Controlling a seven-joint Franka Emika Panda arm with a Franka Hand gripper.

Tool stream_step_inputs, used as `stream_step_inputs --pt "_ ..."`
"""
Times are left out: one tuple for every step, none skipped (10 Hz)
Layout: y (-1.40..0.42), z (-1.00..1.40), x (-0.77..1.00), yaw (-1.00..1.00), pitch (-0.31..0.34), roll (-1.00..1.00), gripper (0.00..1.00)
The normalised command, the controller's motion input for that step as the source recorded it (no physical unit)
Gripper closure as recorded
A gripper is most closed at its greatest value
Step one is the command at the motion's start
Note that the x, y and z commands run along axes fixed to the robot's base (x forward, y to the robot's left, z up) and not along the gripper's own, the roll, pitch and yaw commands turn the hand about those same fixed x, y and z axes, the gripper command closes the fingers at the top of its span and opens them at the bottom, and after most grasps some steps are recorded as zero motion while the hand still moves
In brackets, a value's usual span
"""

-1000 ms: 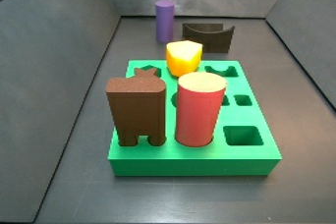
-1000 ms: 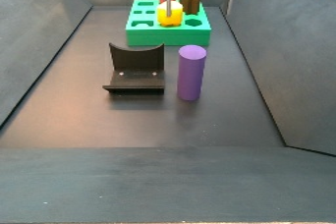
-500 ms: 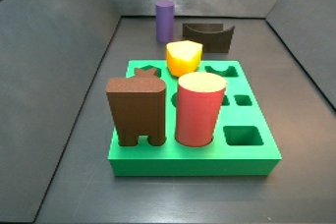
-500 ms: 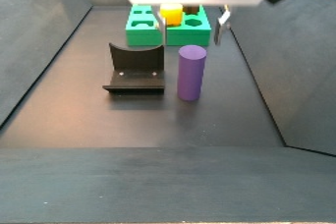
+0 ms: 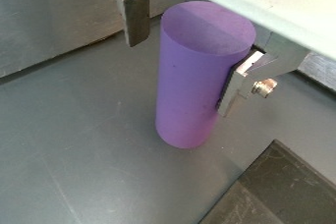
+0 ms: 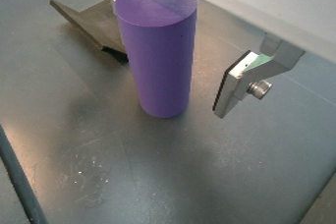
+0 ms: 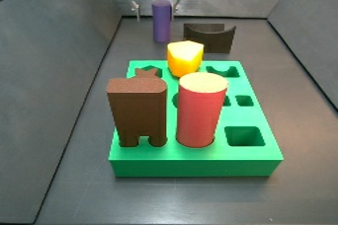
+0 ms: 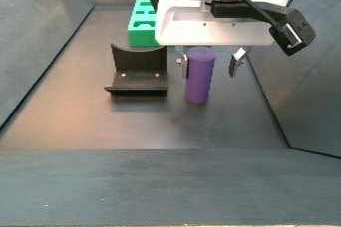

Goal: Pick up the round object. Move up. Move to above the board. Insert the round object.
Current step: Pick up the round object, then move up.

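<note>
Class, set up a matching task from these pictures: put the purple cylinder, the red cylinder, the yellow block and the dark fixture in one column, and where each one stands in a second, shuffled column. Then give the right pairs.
Things
1. purple cylinder
2. red cylinder
3. yellow block
4. fixture

Places
A. upright in the green board, at its near end in a side view
B. on the floor beside the purple cylinder
C. upright on the floor, between the fingers of the open gripper
D. in the board, at its far end in a side view

Pairs: 1-C, 2-A, 3-D, 4-B
</note>
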Motion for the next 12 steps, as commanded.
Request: stream_step_inputs --pt "0.00 0.00 0.00 0.00 0.000 0.00 1.00" --pt "0.00 0.00 0.00 0.00 0.000 0.00 1.00" --pt "0.00 0.00 0.00 0.00 0.000 0.00 1.00" --pt "0.00 0.00 0.00 0.00 0.000 0.00 1.00" --pt "0.00 0.00 0.00 0.00 0.000 0.00 1.00" --pt "0.00 0.00 0.00 0.00 0.000 0.00 1.00" --pt "0.00 0.00 0.00 0.00 0.000 0.00 1.00" --pt "0.00 0.00 0.00 0.00 0.000 0.00 1.00" --pt "0.00 0.00 0.00 0.00 0.000 0.00 1.00" --pt "0.00 0.00 0.00 0.00 0.000 0.00 1.00" --pt "0.00 0.00 0.00 0.00 0.000 0.00 1.00" --pt "0.00 0.83 0.00 0.00 0.000 0.00 1.00"
